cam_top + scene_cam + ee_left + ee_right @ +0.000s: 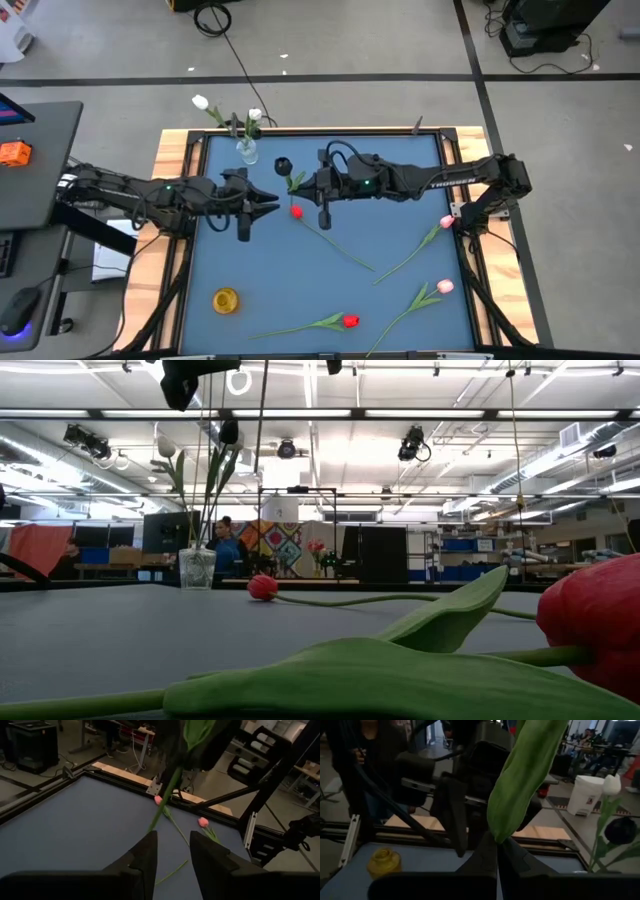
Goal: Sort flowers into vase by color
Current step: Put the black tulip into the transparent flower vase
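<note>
While reaching level over the worktop [400,300], right claw [297,183] clamped on black tulip [283,164] stem beside glass vase [246,151] of white tulips [201,102]; left claw [272,201] slightly parted, empty, opposite.

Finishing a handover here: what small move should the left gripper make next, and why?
Probably ease the left gripper back. Its fingers stand open, and the black tulip's stem, pinched in the shut right gripper, hangs just beyond their gap, not between them.
</note>
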Robot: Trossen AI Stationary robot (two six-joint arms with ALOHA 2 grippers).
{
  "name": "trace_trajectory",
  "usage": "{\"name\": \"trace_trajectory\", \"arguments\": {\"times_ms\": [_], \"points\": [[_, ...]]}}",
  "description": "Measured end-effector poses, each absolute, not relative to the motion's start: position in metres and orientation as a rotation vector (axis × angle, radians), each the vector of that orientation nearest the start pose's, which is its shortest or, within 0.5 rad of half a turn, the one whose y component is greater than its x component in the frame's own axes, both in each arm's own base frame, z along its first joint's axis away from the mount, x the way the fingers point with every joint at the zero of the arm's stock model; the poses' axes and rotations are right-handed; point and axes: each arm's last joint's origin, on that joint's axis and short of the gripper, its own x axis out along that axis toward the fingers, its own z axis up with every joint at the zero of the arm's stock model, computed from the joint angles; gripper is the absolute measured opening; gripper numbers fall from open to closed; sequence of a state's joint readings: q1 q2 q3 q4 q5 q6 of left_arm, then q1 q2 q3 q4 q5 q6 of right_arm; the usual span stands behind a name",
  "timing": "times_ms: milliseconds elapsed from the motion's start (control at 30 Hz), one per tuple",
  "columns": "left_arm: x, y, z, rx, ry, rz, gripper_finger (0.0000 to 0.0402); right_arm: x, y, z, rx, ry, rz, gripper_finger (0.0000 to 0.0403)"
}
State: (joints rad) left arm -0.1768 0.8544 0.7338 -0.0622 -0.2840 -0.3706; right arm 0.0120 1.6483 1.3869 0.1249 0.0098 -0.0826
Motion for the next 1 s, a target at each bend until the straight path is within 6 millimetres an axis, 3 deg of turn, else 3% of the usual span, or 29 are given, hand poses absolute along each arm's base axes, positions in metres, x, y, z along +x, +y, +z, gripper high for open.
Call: {"name": "trace_trajectory", "arguments": {"times_ms": [500, 1000], "points": [[0.178, -0.024, 0.318, -0.327, 0.16, 0.139, 0.0121, 0.389, 0.005, 0.35, -0.09, 0.114, 0.01, 0.0004], [0.155, -0.019, 0.323, -0.332, 0.165, 0.16, 0.0121, 0.394, 0.005, 0.35, -0.107, 0.055, 0.005, 0.0004]]}}
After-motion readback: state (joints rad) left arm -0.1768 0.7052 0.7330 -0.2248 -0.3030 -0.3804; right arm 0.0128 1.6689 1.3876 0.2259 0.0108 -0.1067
